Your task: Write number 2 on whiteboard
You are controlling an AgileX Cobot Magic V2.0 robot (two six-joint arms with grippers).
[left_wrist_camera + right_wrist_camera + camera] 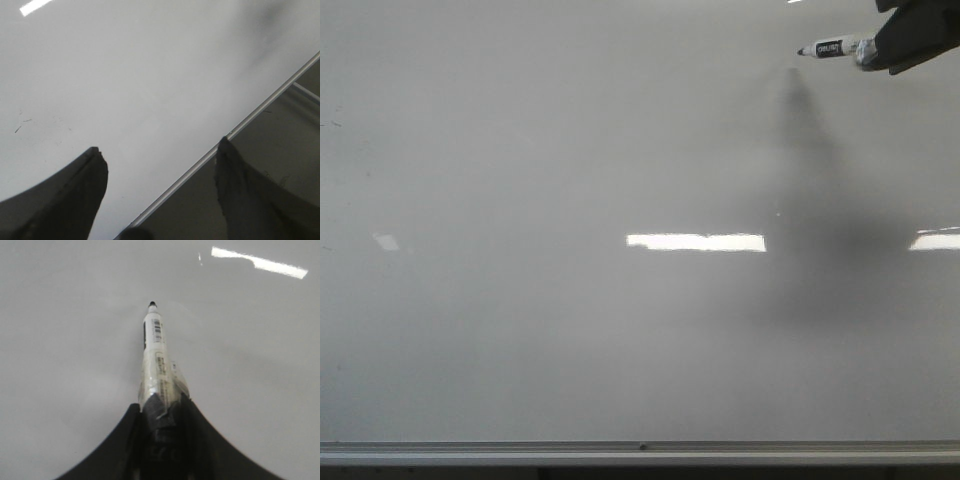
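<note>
The whiteboard (pixel 570 330) fills the front view, glossy grey-white with a silver rail (pixel 640 450) along its near edge. No digit 2 shows on it in any view. My right gripper (pixel 880 52) enters at the top right and is shut on a white marker (pixel 835 48) with a black tip pointing left, close over the board. In the right wrist view the marker (pixel 155 360) sticks out from between the shut fingers (pixel 160 415), its tip close to the board. My left gripper (pixel 160 170) is open and empty over the board's edge rail (pixel 240 125).
Bright light reflections (pixel 695 242) lie across the board's middle. A dark shadow of the right arm (pixel 820 230) falls below the marker. A few faint black specks (pixel 22 125) mark the board in the left wrist view. Beyond the rail is a dark surface (pixel 280 145).
</note>
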